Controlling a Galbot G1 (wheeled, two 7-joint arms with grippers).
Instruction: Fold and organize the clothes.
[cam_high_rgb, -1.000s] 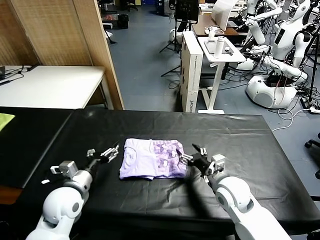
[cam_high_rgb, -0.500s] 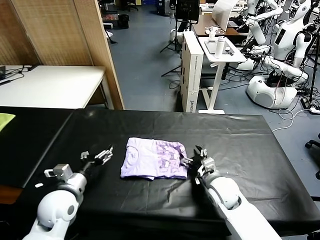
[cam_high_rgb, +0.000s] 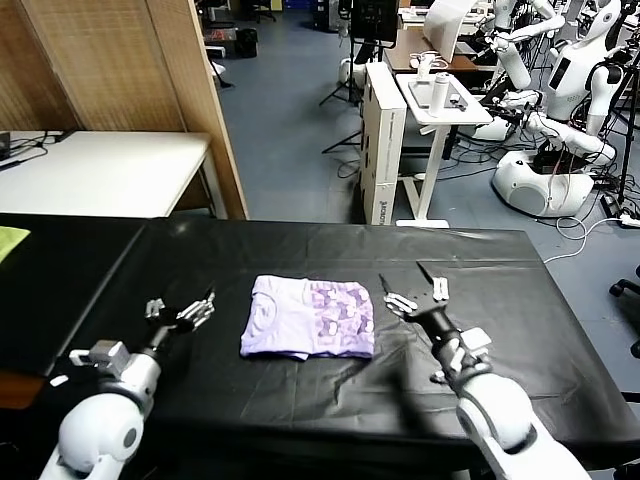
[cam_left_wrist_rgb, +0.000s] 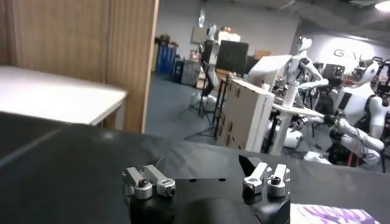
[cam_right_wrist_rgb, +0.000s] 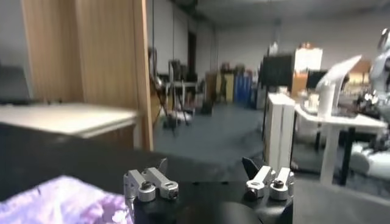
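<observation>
Cloth, metal and matt black under my fingers

My fingers (cam_high_rgb: 404, 301) are bright metal with black tips; the T-shirt (cam_high_rgb: 308, 318) is thin, wrinkled lavender cloth; under it the table cover (cam_high_rgb: 300, 250) is matt black; behind stands a wood-grain panel (cam_high_rgb: 130, 65).

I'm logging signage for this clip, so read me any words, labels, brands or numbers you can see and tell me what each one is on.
"GA...": pale letters on the back wall in the left wrist view, cut off, the rest unreadable.
Upright white box in the head view: dark lettering down its edge, too small to read.
Folded T-shirt: purple print, a pattern, no readable words.
Nothing else legible.
</observation>
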